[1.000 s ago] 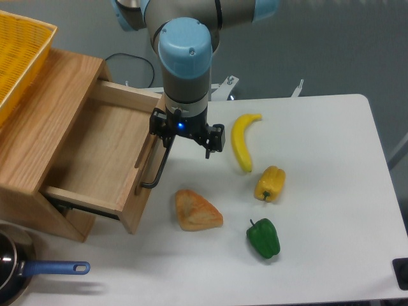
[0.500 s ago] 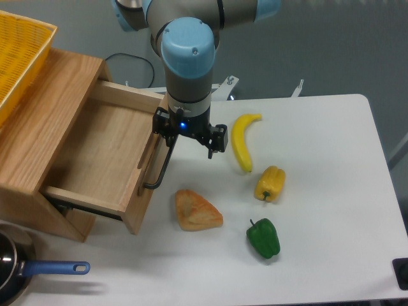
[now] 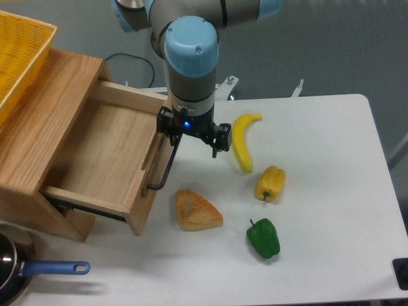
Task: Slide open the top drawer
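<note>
the drawer [image 3: 105, 156] sits just left of the gripper [image 3: 191, 131], pulled well out of its cabinet [image 3: 48, 121] so the bare oak floor shows, and its front panel runs down and away below the wrist. it looks like a stiff, light box of solid wood on runners, likely to slide with a steady straight pull and to bind if dragged sideways; nothing in it seems fragile. the handle [image 3: 162, 167], a thin black metal bar, is the obvious hold: rigid, smooth and probably a bit slippery, best taken near its upper end, directly under the fingers. the gripper hangs over that end, but its fingers are wide open, so it is not closed on the bar, which runs just beside the left finger. the table [image 3: 331, 191] is flat, white and smooth, with room in front of the drawer. to the right of the hand lies a banana [image 3: 242, 141], further right and lower a yellow pepper [image 3: 269, 183] and a green pepper [image 3: 263, 238], and below the hand a piece of bread [image 3: 196, 210], just beside the drawer's front corner.
</note>
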`<move>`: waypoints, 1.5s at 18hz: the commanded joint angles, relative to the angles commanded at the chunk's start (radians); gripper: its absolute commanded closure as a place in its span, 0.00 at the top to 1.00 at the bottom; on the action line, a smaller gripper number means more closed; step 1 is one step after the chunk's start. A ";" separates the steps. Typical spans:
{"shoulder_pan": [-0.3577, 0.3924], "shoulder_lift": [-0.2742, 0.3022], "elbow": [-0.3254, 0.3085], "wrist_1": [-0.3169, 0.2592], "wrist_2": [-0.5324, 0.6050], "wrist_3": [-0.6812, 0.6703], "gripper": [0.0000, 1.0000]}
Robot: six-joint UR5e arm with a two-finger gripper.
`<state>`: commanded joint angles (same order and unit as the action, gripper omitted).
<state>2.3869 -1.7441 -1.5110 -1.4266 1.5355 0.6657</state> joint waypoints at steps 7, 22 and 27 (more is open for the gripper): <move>0.003 0.028 -0.008 -0.009 -0.018 -0.003 1.00; 0.190 0.069 -0.008 -0.009 -0.025 0.300 1.00; 0.284 0.064 -0.012 -0.006 0.000 0.449 1.00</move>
<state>2.6706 -1.6797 -1.5232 -1.4328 1.5354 1.1151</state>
